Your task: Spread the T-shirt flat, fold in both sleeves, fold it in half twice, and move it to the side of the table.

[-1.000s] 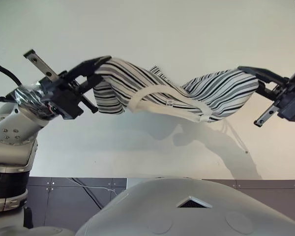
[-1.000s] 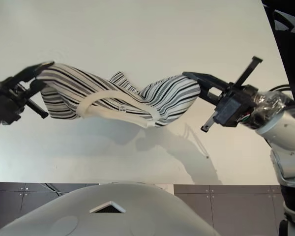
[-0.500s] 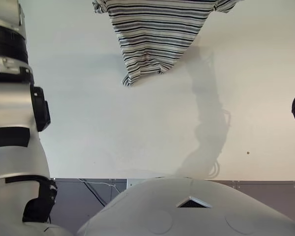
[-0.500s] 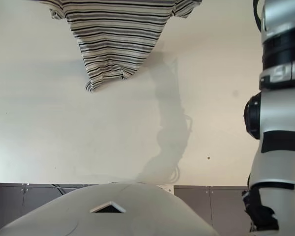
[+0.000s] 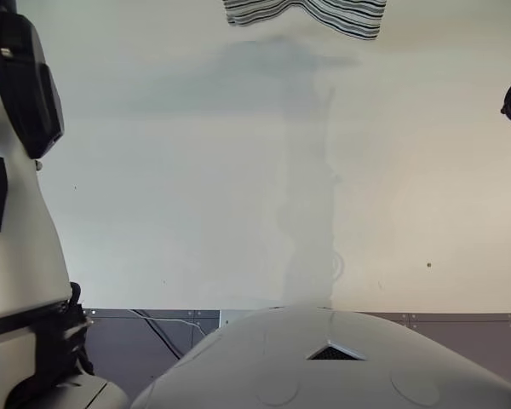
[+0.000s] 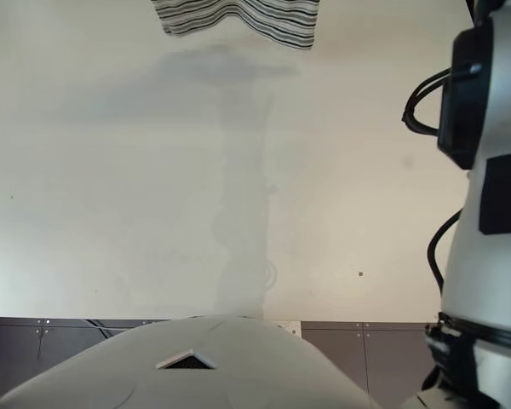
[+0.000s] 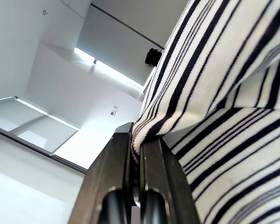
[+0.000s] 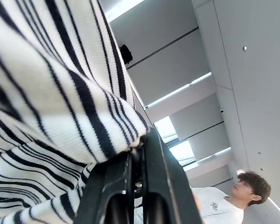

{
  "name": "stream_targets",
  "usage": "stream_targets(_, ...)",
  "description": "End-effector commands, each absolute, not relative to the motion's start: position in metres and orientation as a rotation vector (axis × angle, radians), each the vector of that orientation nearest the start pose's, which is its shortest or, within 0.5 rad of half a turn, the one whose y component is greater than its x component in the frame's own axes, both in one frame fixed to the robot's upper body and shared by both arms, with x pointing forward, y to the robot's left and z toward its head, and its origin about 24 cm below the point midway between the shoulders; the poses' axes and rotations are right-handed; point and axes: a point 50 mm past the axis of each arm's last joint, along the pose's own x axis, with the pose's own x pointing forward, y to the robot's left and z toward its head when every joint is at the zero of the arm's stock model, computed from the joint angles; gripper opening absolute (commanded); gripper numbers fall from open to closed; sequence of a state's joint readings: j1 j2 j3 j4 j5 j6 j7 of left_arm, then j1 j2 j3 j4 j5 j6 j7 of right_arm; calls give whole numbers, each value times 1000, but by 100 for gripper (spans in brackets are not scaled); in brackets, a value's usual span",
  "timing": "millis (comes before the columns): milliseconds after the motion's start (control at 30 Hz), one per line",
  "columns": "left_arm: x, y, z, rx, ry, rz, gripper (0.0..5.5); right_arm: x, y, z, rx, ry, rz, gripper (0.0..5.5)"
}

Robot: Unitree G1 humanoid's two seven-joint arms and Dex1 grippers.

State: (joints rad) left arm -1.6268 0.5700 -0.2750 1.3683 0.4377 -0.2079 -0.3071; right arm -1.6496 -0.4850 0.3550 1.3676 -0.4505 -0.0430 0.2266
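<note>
High above the pale table (image 5: 196, 170), the black-and-white striped knit T-shirt (image 5: 305, 12) hangs down from both claws: your left gripper (image 7: 136, 139) and right gripper (image 8: 139, 145) each clench its fabric edge.

T-shirt (image 5: 349, 17) — mostly beyond upper edge

White table (image 5: 196, 187) with a small dark speck (image 5: 428, 265)

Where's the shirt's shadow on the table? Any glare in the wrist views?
Left eye view: the T-shirt casts a soft grey shadow on the table, a fainter band running toward the robot. Left wrist view: bright light strip beyond the left gripper.
</note>
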Motion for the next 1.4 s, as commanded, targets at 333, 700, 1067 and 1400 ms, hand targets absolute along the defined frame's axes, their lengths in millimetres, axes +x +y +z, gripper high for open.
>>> stream_targets(333, 294, 190, 93, 987, -339, -1211, 10, 287, -182, 118, -1158, -75, 1162, 13)
stream_targets(700, 197, 198, 122, 880, -454, -1178, 10, 216, -216, 131, -1027, -134, 942, 13)
stream_targets(1067, 157, 209, 113, 777, -249, -1235, 10, 163, -237, 116, -957, 26, 1055, 13)
stream_targets(1400, 123, 203, 57, 1064, -116, -1468, 10, 137, -225, 70, -1092, 247, 1339, 13)
